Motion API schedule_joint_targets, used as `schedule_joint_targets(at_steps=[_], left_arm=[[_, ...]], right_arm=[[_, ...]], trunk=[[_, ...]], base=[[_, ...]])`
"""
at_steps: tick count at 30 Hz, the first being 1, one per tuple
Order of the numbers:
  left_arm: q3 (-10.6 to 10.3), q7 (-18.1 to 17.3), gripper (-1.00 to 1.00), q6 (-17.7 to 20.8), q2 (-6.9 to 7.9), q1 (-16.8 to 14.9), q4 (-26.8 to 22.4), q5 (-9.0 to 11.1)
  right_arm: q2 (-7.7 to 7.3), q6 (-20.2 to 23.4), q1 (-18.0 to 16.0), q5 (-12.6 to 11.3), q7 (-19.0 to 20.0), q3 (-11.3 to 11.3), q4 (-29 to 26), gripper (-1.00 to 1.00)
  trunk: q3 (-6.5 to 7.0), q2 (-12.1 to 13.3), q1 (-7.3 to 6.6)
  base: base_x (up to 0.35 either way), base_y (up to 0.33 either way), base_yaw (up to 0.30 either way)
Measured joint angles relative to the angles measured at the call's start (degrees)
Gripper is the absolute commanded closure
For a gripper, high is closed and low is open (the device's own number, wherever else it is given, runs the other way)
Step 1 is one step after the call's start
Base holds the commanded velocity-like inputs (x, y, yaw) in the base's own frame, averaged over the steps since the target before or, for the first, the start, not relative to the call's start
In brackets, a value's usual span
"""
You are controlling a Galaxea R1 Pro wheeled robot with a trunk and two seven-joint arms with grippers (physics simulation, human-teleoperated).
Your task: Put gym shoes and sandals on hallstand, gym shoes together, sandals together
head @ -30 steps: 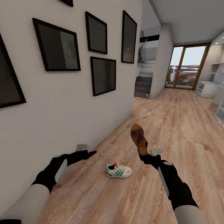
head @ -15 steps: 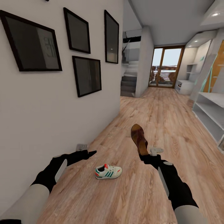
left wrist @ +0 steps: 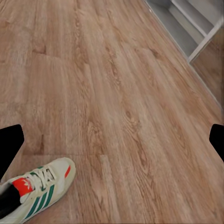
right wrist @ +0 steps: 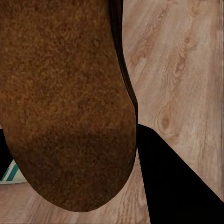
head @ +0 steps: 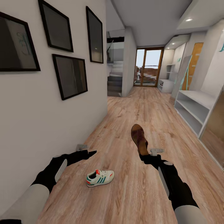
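Observation:
One gym shoe [head: 100,178], white with green stripes and a red tongue, lies on its sole on the corridor floor [head: 137,193] between my arms. It also shows in the left wrist view as the gym shoe [left wrist: 35,189]. My left gripper [head: 90,153] hovers open and empty above and left of it, fingers [left wrist: 9,144] wide apart. My right gripper [head: 144,155] is shut on a brown sandal [head: 138,138], held up off the floor with its sole [right wrist: 65,93] toward the wrist camera. The hallstand [head: 193,107] stands along the right wall, ahead.
A white wall with dark framed pictures [head: 70,74] runs close along my left arm. Stairs [head: 115,82] and a glass door [head: 148,71] lie at the corridor's far end. A wood-panelled door [head: 217,133] stands near the hallstand on the right.
The camera has swung to the right, so the wall and gym shoe slid left in the picture and the hallstand came into view. Both arms hold the same pose; the sandal stays gripped.

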Motion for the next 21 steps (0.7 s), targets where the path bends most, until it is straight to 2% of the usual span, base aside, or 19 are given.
schedule_joint_targets(at_steps=[12,21], left_arm=[[0.0,0.0,-1.0,0.0,0.0,0.0,0.0,-0.05],[0.0,0.0,-1.0,-0.01,0.0,0.0,0.01,-0.04]], right_arm=[[-0.05,0.0,-0.01,0.01,0.01,-0.01,0.0,1.0],[-0.08,0.02,0.0,0.0,0.05,-0.01,0.04,1.0]], trunk=[[0.0,0.0,0.01],[0.0,0.0,0.02]], base=[[0.219,0.224,-0.3],[0.048,0.143,-0.3]])
